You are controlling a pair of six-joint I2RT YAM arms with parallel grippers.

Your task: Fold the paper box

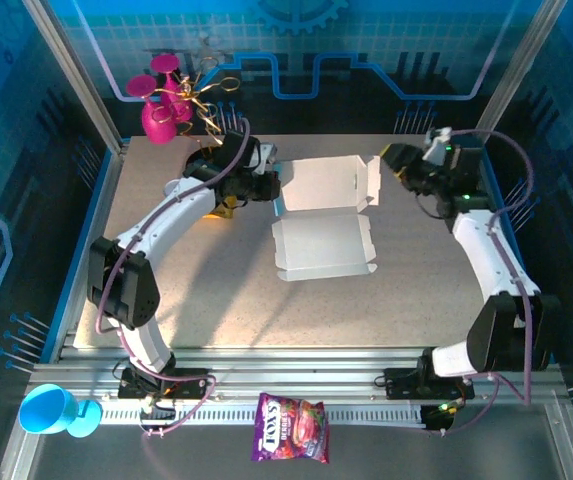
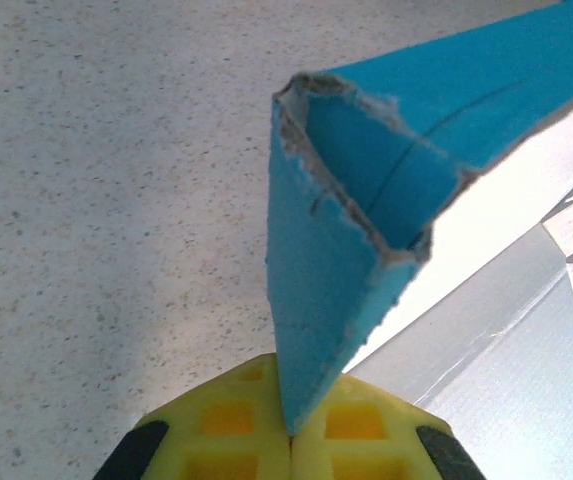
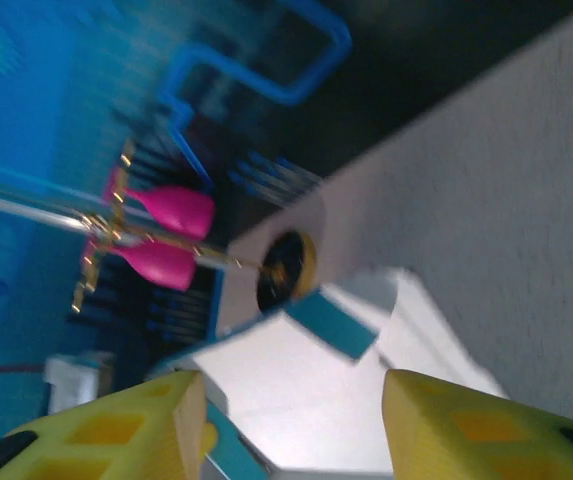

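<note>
The paper box (image 1: 326,222) (near the worktop's (image 1: 216,290) far edge) is being pinched by the left gripper (image 2: 288,435), the right gripper (image 3: 291,392) being held open.

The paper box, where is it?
In the top view the paper box lies unfolded mid-table between the grippers: the left gripper pinches its left flap, the right gripper hovers open by its right edge.
</note>
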